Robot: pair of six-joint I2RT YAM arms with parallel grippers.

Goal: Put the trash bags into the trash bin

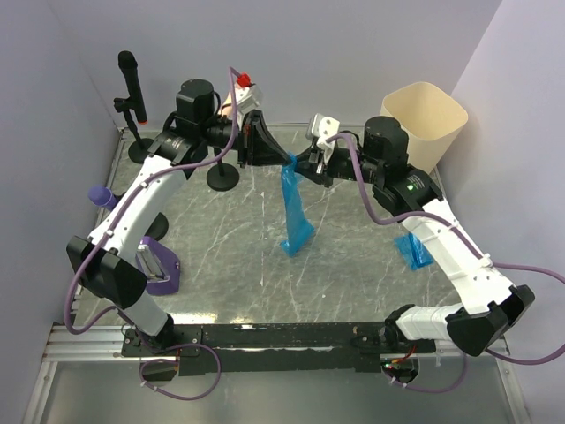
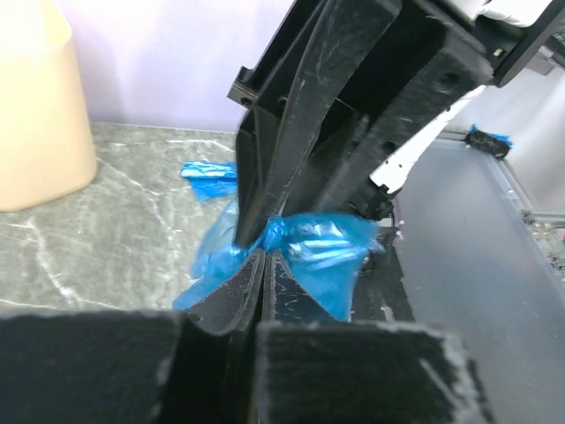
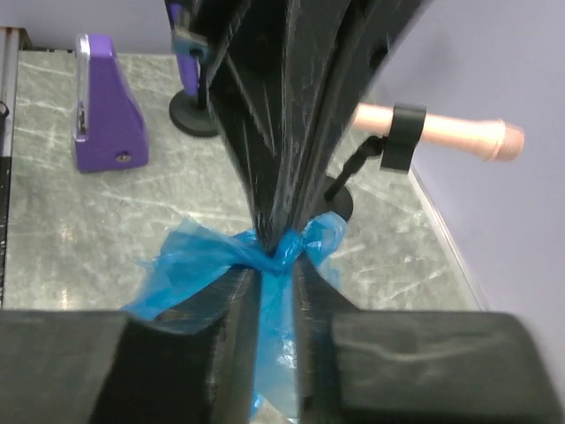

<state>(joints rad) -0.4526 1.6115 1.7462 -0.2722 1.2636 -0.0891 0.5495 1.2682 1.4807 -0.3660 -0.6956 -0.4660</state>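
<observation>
- the left gripper is clenched: its two fingers lie together with no gap and pinch the gathered neck of a blue trash bag.
- this bag hangs down from the pinch, between the two arms, and its lower end hangs free above the table.
- the right gripper meets the same neck from the other side, tip to tip with the left one. its fingers stand a little apart, and blue plastic fills the narrow gap. whether they press the bag or only stand around it, i cannot tell.
- a second blue trash bag lies on the table just beside the right forearm, well apart from the first one.
- the trash bin stands upright at the far right corner of the table, behind the right arm. both bags are outside it.
- hard to see: in the top view the fingertips are small and dark, so the place where they meet is not readable there.
- in the left wrist view the bin is cut off by the left edge.
- the right forearm covers a part of the second bag in the top view.
- in each wrist view the other gripper's fingers hide the top of the neck.
</observation>
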